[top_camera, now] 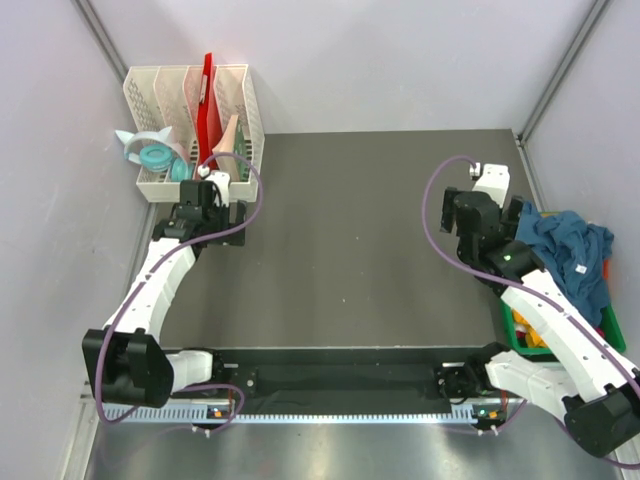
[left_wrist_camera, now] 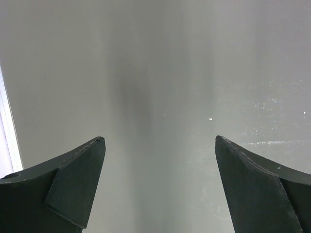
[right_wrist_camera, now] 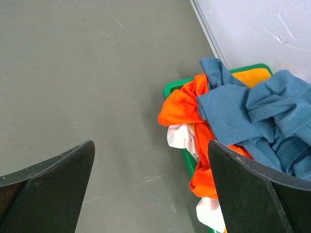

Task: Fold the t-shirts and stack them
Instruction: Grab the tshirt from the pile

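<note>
The left arm (top_camera: 160, 275) and right arm (top_camera: 560, 335) are built of white shell links between black joint housings. A purple cable (top_camera: 425, 212) loops along each. The left hand (left_wrist_camera: 160, 145) and right hand (right_wrist_camera: 150, 145) carry matte black, wedge-shaped fingers (left_wrist_camera: 77, 184) with faintly scuffed edges.

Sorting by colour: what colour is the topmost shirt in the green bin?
Teal-blue cotton t-shirt; clearest in right wrist view.
</note>
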